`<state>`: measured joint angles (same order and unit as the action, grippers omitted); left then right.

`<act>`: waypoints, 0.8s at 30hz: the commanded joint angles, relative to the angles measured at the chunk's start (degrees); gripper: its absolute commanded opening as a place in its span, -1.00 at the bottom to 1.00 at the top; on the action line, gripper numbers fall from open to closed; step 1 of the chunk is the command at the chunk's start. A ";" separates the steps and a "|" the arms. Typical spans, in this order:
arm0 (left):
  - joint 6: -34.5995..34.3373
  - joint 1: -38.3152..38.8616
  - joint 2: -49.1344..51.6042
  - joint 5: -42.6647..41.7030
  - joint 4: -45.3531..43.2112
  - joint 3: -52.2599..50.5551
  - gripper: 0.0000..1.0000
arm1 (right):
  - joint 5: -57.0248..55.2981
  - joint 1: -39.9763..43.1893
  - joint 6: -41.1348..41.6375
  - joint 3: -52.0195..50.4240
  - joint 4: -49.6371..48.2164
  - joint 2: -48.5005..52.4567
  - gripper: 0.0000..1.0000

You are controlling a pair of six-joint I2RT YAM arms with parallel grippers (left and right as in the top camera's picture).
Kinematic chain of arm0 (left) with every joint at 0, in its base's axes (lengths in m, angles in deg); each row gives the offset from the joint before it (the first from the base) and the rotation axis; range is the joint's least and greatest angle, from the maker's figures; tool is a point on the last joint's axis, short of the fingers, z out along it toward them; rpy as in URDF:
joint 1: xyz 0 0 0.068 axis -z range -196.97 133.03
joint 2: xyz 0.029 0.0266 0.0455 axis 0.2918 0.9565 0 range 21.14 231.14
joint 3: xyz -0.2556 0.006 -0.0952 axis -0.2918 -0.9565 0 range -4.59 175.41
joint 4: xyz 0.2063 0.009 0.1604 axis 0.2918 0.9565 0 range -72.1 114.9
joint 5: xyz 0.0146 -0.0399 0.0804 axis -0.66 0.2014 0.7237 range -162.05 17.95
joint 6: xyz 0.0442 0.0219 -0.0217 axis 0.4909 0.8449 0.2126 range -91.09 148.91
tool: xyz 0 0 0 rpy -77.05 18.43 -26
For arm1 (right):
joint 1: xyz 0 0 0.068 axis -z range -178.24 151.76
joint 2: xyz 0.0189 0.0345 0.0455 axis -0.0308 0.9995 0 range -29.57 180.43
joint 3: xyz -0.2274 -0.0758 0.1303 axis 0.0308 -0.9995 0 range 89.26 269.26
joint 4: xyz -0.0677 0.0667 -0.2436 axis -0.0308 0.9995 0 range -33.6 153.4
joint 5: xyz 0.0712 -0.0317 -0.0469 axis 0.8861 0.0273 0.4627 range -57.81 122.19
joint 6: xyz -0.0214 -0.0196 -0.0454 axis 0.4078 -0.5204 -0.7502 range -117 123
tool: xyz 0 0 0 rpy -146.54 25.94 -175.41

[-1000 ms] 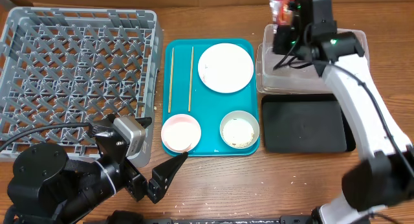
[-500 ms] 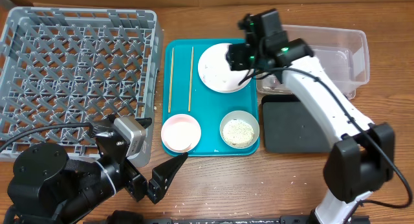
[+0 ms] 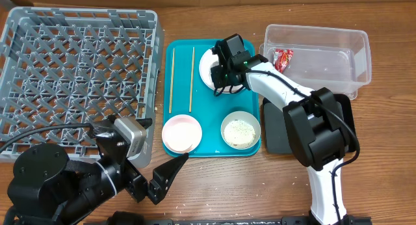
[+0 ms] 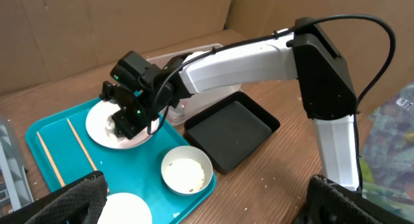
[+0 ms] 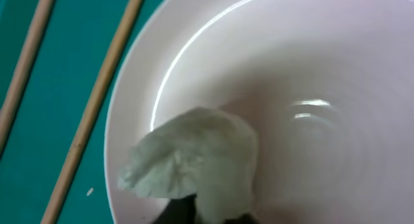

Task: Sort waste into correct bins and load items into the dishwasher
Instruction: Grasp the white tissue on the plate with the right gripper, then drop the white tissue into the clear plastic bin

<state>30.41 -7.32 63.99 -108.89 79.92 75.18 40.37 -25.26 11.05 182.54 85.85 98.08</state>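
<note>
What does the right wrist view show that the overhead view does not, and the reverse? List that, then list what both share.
Only right wrist: a crumpled paper ball lying on the plate. Only overhead: the dish rack, the clear tub with the red wrapper inside, the black tray, the pink bowl and the green bowl holding rice. Both: the plate, the two chopsticks and the teal tray under them.

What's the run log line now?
right gripper: over round pale plate, at crumpled white paper ball, grip unclear | left gripper: open | small red wrapper: in clear plastic tub
</note>
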 commanded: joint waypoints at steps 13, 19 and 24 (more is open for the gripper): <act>0.66 -0.26 -0.24 -0.44 1.01 0.70 1.00 | -0.70 20.39 8.24 0.44 16.11 -23.12 -0.92; 0.66 -0.26 -0.20 0.76 2.05 0.68 1.00 | 3.91 22.05 4.81 2.97 20.26 -23.21 0.13; -4.15 -0.26 -0.20 15.76 8.96 0.68 1.00 | 9.51 18.05 5.44 4.63 30.60 -33.46 0.15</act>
<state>29.64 -7.32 63.99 -103.89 86.61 75.18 46.08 -4.06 16.43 184.22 112.50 73.27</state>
